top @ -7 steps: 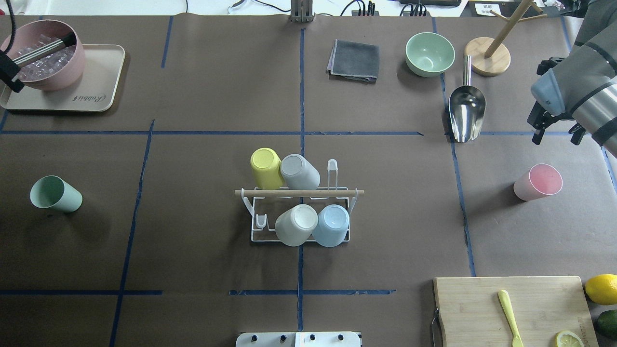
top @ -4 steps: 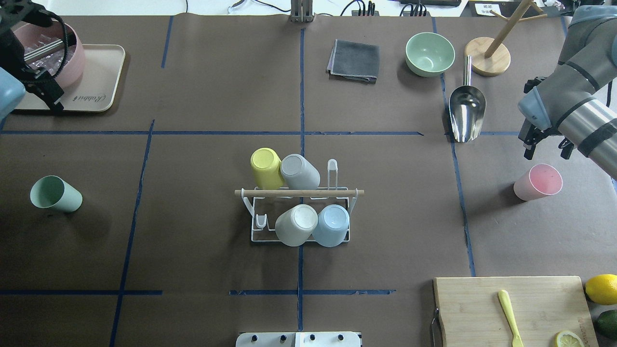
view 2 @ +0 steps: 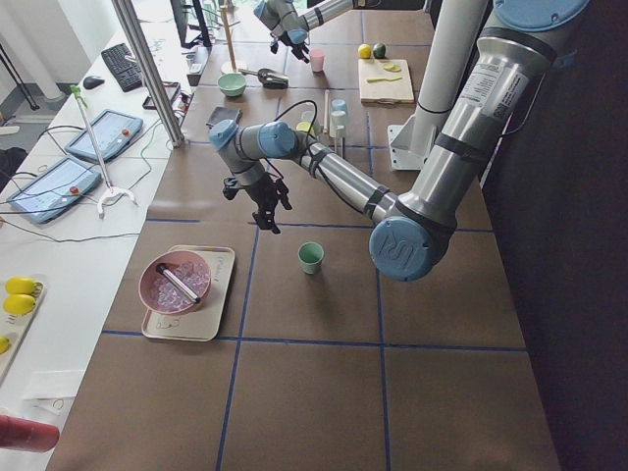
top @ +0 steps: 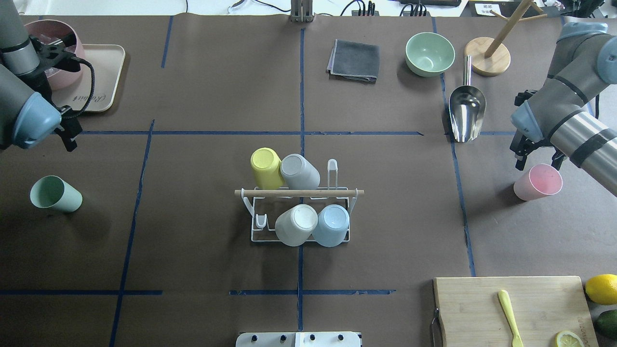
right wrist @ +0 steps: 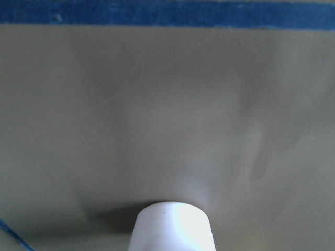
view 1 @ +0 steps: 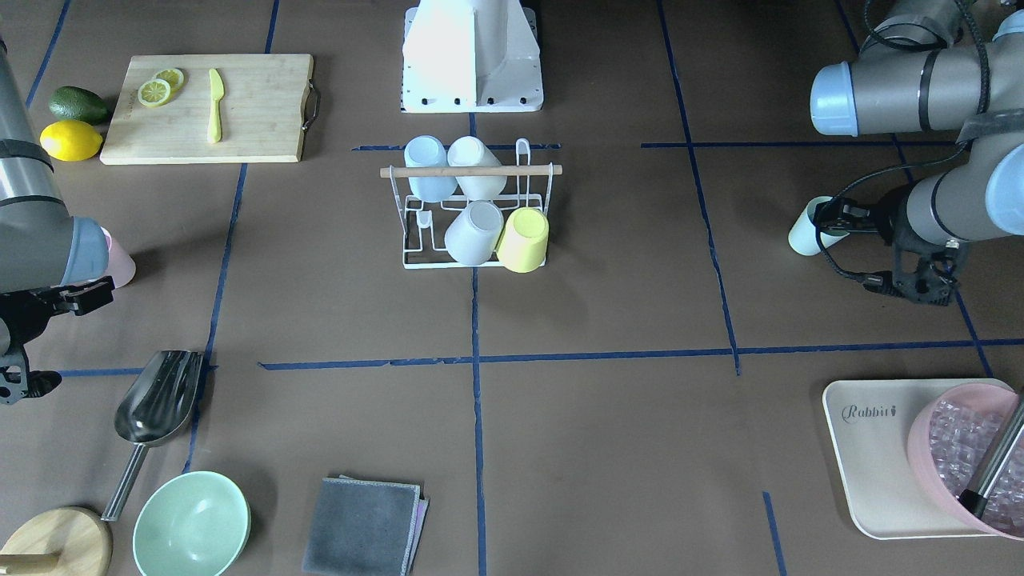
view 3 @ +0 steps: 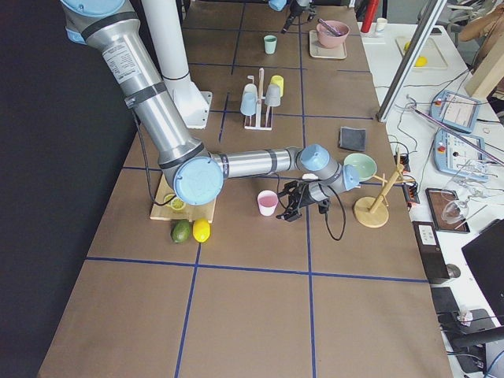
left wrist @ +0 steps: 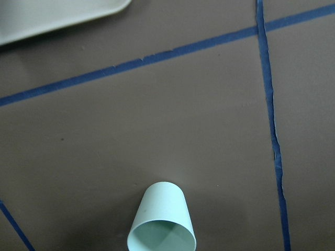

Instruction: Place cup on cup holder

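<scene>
The cup holder [top: 299, 193], a white wire rack with a wooden rod, stands mid-table and holds yellow, grey, white and blue cups upside down. A green cup [top: 55, 193] stands upright at the left and shows at the bottom of the left wrist view [left wrist: 162, 222]. A pink cup [top: 538, 181] stands upright at the right and shows low in the right wrist view [right wrist: 175, 227]. My left gripper [top: 67, 140] hangs open behind the green cup, apart from it. My right gripper [top: 536, 163] is open and empty, just behind the pink cup's rim.
A tray [top: 103, 86] with a pink bowl of ice sits far left. A grey cloth [top: 354, 60], green bowl [top: 429, 53], metal scoop [top: 466, 113] and wooden stand [top: 487, 55] lie along the back. A cutting board [top: 482, 308], lemon and avocado sit front right.
My right gripper has moved left and nearer to the pink cup. My left arm has swung into view from the tray toward the green cup.
</scene>
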Tool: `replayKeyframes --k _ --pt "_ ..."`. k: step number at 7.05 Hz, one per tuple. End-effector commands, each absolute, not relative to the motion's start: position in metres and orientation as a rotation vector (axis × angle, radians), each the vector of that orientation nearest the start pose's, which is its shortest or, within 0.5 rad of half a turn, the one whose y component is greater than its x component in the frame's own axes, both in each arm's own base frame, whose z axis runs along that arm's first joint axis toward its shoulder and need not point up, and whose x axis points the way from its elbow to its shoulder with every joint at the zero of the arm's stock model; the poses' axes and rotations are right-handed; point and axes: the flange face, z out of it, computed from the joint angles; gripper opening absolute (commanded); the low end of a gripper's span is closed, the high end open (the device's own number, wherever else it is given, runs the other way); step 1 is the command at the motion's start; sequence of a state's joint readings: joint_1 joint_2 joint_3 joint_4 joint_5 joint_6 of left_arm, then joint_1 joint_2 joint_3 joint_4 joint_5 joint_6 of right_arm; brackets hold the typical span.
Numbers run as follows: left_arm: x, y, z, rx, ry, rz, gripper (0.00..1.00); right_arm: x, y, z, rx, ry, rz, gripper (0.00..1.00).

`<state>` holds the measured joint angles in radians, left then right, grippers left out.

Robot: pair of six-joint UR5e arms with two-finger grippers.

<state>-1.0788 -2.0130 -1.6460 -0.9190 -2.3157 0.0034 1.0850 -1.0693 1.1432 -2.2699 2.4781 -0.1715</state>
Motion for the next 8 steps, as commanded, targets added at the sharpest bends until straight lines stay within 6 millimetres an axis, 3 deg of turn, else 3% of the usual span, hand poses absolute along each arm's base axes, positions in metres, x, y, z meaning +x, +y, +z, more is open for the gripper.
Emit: replayKeyframes --k 1,2,3,4,6,8 --pt "0.266 -0.586 0.451 -0.370 0.677 0.441 1.00 -0.257 -0.589 0.614 -0.717 -0.775 -0.321 1.00" --pt "0.283 -0.594 0.459 -0.405 0.667 0.451 1.00 -0.263 -0.586 0.615 -0.722 -0.773 -0.328 1.00" --pt "0.284 -0.597 0.470 -0.421 0.668 0.460 1.00 -0.268 -0.584 0.615 -0.726 -0.770 -0.336 1.00" --pt "0.283 -0.602 0.503 -0.462 0.671 0.497 1.00 -0.275 -0.580 0.616 -0.732 -0.764 -0.347 1.00" --pt "0.284 -0.603 0.527 -0.505 0.666 0.496 1.00 -0.281 -0.573 0.621 -0.737 -0.764 -0.376 1.00" --pt "0.286 -0.606 0.536 -0.528 0.663 0.485 1.00 -0.285 -0.565 0.628 -0.749 -0.757 -0.393 1.00"
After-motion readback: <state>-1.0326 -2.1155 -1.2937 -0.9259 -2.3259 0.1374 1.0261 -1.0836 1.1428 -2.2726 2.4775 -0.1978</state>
